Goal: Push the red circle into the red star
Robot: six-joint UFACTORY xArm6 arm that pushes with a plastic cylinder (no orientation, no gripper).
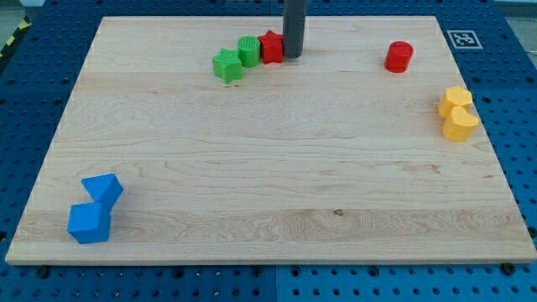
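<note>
The red circle [399, 56] stands alone near the view's top right of the wooden board [268, 210]. The red star [271, 47] sits near the top centre, touching a green circle [249, 51] on its left. My rod comes down from the top edge and my tip [293, 55] rests right against the red star's right side. The red circle is well to the right of my tip, with bare board between them.
A green star [226, 65] lies left of the green circle, touching it. Two yellow blocks [457, 112] sit together at the right edge. Two blue blocks [95, 209] sit at the bottom left corner.
</note>
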